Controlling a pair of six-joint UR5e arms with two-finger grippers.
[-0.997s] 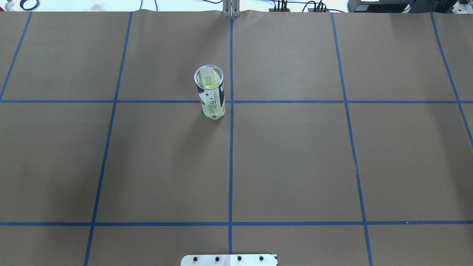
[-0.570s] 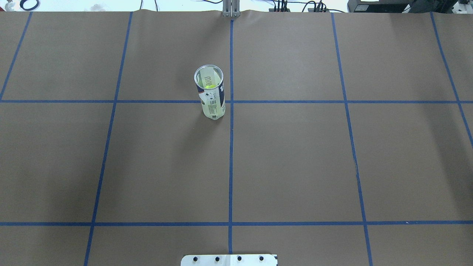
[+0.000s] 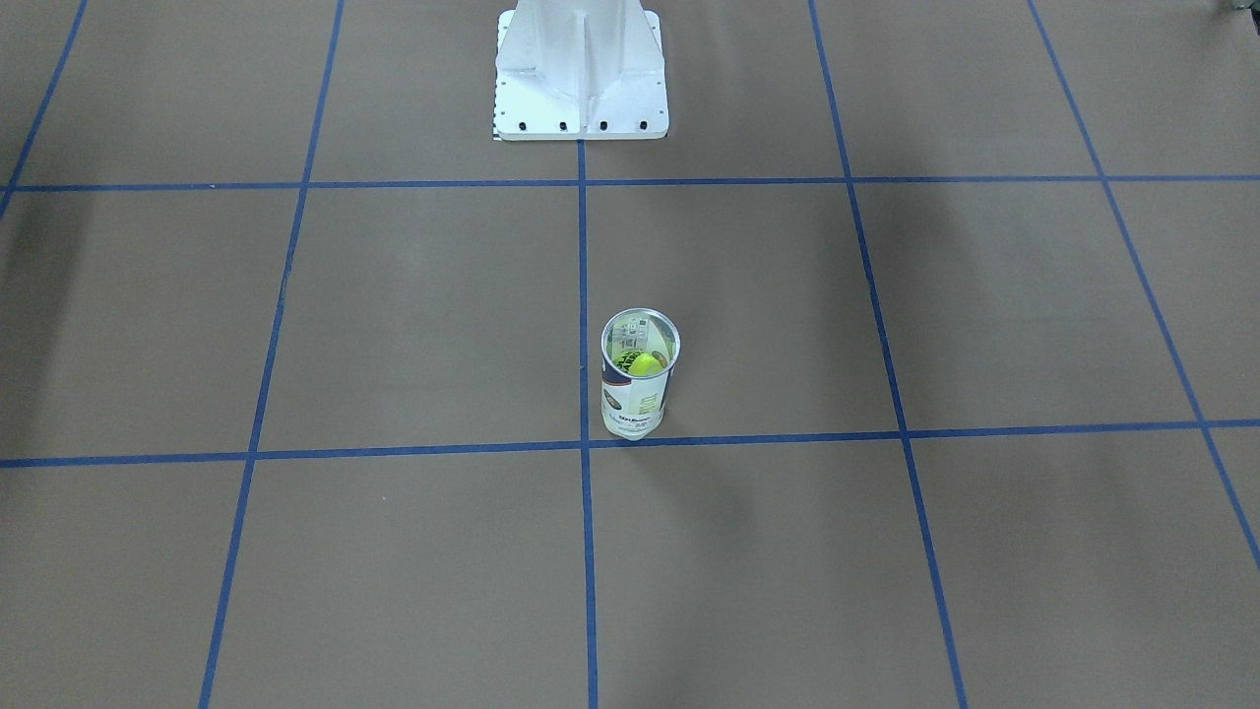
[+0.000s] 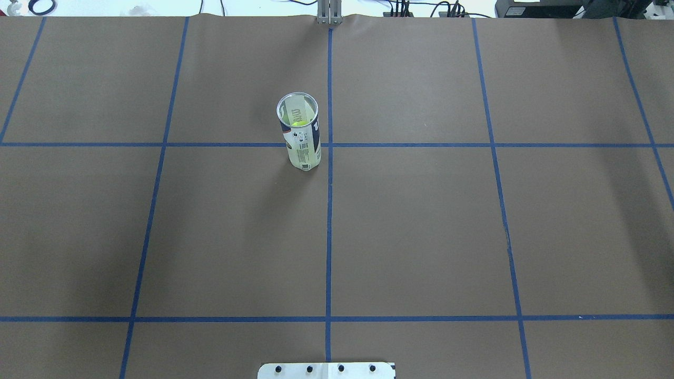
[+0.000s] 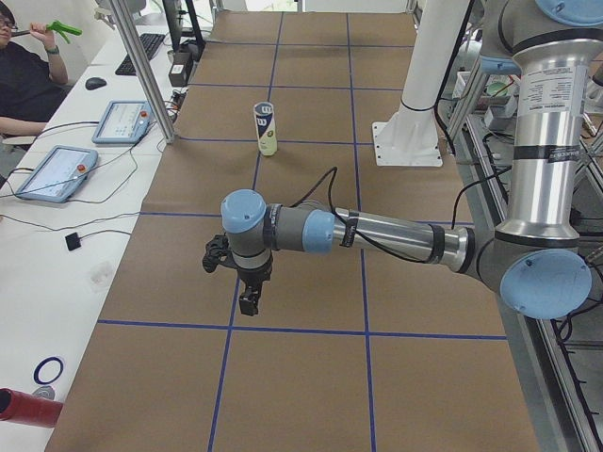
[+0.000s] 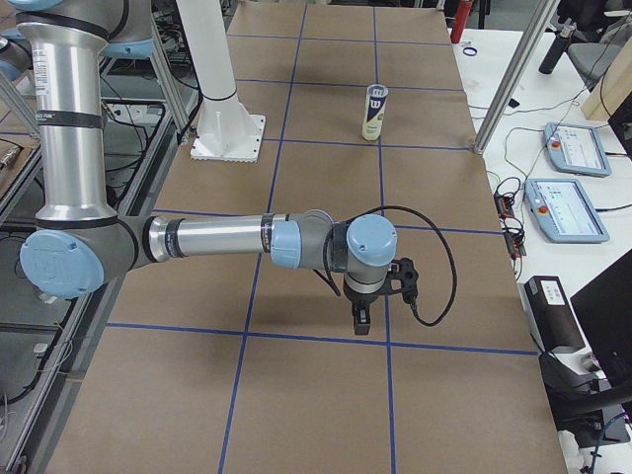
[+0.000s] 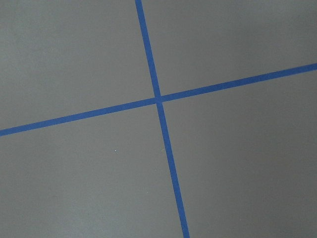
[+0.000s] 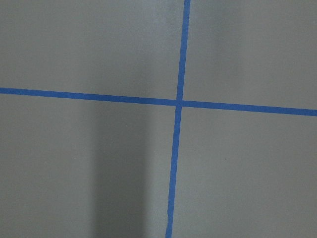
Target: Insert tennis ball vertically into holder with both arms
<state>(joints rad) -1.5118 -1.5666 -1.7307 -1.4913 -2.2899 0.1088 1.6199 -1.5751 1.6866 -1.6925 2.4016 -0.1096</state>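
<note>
The holder (image 4: 303, 142) stands upright on the brown paper, just left of the centre tape line, with its open metal rim up. Inside it lies a yellow-green tennis ball (image 4: 299, 123), also visible through the rim from the front (image 3: 646, 364). The holder (image 3: 635, 399) stands alone, with no arm near it. My left gripper (image 5: 248, 303) hangs fingers-down over the table's near end, far from the holder (image 5: 266, 129). My right gripper (image 6: 362, 321) hangs likewise at the opposite end, far from the holder (image 6: 375, 112). I cannot tell whether either is open or shut. Both wrist views show only paper and tape.
The white pedestal base (image 3: 581, 74) stands at the robot's side of the table. Blue tape lines grid the paper. A person (image 5: 24, 80) sits beside the table with tablets (image 5: 57, 172) and cables. A metal post (image 6: 504, 89) stands at the far edge.
</note>
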